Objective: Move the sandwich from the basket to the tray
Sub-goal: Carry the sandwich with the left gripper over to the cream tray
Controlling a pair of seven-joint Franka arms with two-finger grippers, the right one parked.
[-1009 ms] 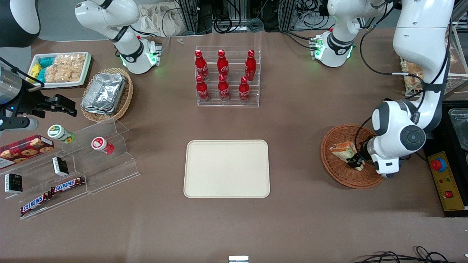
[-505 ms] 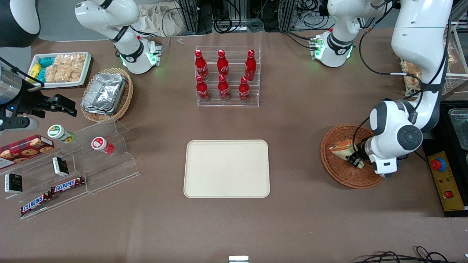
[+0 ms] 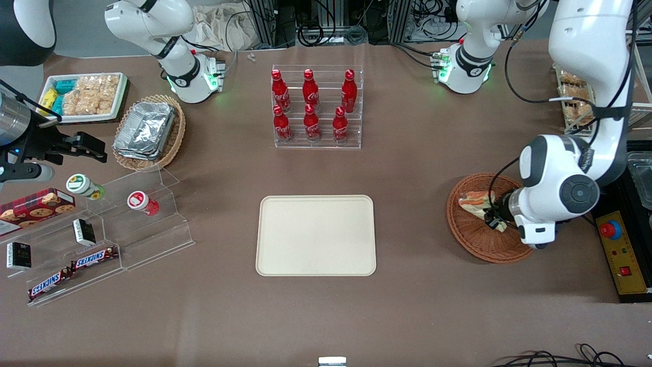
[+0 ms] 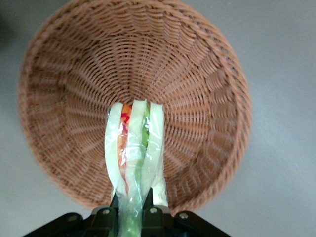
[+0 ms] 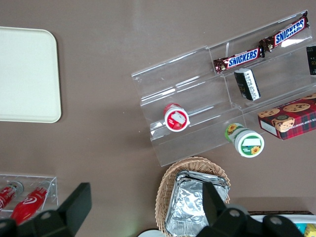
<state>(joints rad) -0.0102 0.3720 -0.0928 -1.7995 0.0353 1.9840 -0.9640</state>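
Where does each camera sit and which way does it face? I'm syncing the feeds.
Front view: high, facing both arms across the table; end effector shut on the sandwich over the basket.
Left wrist view: looks down past the fingers at sandwich and basket.
Right wrist view: looks down at the snack shelf beside the tray; dark end effector parts show.
Shared: tray.

robotics lab staged as a snack shop: cable bundles [image 3: 326, 25] and arm bases [image 3: 461, 71] just above a cola bottle rack [image 3: 317, 108], an emergency-stop box [image 3: 622, 255] toward the working arm's end.
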